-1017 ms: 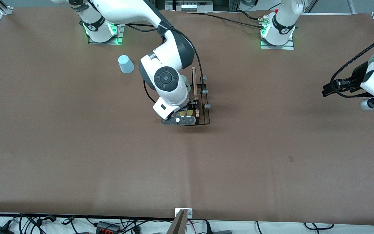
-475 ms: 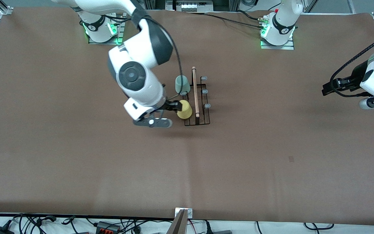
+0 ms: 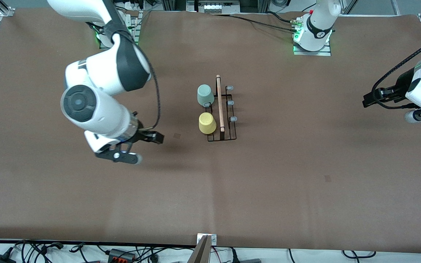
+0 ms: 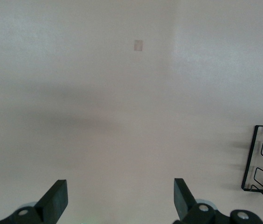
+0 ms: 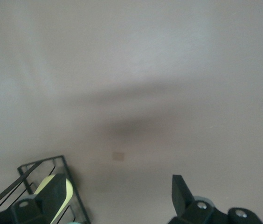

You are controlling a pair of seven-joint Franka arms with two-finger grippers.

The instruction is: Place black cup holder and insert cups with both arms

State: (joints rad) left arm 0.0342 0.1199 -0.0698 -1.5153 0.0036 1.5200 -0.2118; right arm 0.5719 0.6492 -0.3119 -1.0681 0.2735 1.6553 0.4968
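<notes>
At mid-table, the black cup holder (image 3: 222, 109) is standing on the brown table (image 3: 269, 182) as I am watching from my remote station. Its light wooden rod handle (image 3: 219, 103) is running along the rack's middle, and three grey-tipped pegs (image 3: 229, 103) are showing bare on the side toward the left arm's end of the table. Two cups are sitting upside down on the pegs of the side toward the right arm's end: the pale sage green cup (image 3: 205, 94) is resting farther from the front camera, and the yellow cup (image 3: 207, 122) is sitting nearer to it, both just beside the handle.

I am holding the right gripper (image 3: 148, 140) over bare table, well apart from the rack and toward the right arm's end, with its fingers spread wide and nothing between them. In the right wrist view the spread fingers (image 5: 183, 191) are framing the tabletop, with a corner of the rack (image 5: 43, 172) and the yellow cup (image 5: 59, 189) at the edge.

The left gripper (image 3: 369, 99) is waiting over the left arm's end of the table, its jaws also wide and empty. Its wrist view is showing the parted fingers (image 4: 57, 198) above plain table, with one corner of the rack (image 4: 262, 161) in sight.
</notes>
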